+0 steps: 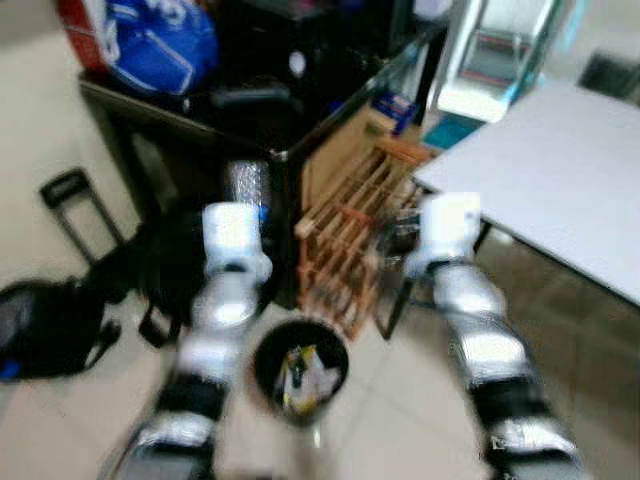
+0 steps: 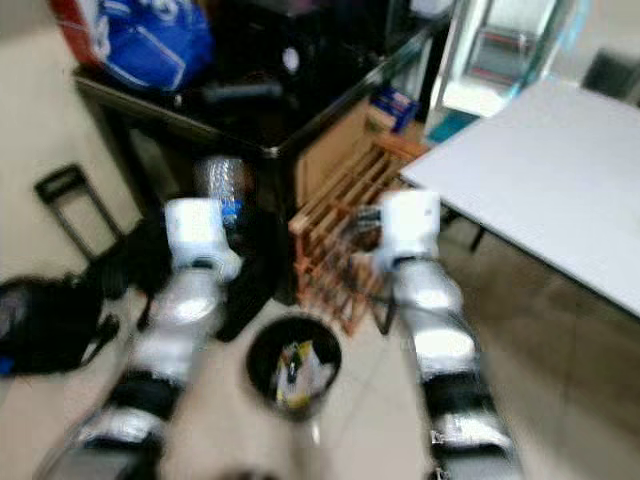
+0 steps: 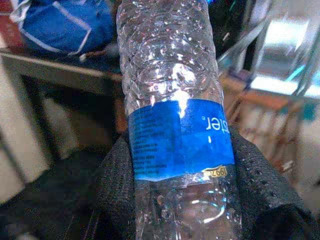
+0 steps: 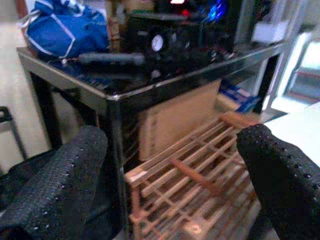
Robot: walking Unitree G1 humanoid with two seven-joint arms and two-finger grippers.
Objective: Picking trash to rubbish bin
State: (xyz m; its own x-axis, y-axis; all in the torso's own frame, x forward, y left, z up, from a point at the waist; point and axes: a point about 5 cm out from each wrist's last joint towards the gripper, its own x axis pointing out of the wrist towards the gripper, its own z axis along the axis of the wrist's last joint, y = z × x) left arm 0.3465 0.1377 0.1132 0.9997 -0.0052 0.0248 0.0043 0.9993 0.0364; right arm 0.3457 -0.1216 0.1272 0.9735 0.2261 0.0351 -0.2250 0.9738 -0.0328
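**My left gripper holding a clear bottle above the bin**

My left gripper (image 3: 180, 200) is clamped on a clear plastic water bottle (image 3: 172, 100), its black fingers (image 3: 117, 185) pressing either side of the blue label. From the head, the bottle (image 1: 246, 185) stands upright at the end of my raised left arm, at about 11 o'clock from the rubbish bin. My right gripper (image 4: 172, 170) is raised beside it with its two black fingers (image 4: 60, 185) spread wide apart and nothing between them.

Largest to smallest, as seen from the head (views blurred):
- White table (image 1: 560, 170), reaching from 1 to 3 o'clock of the bin.
- Black table (image 1: 300, 100) at 12 o'clock, carrying a blue bag (image 1: 160, 45) and dark equipment (image 4: 170, 40).
- Wooden slatted rack (image 1: 350, 240) leaning at the black table's corner, at 1 o'clock and just beside the bin; a cardboard box (image 4: 175, 117) sits behind it under the table.
- Black bag (image 1: 45, 325) on the floor at 9 o'clock, well apart.
- Rubbish bin (image 1: 300, 372), round and black, on the pale tiled floor (image 1: 400, 420) between my two arms, with crumpled wrappers (image 1: 305, 375) inside.
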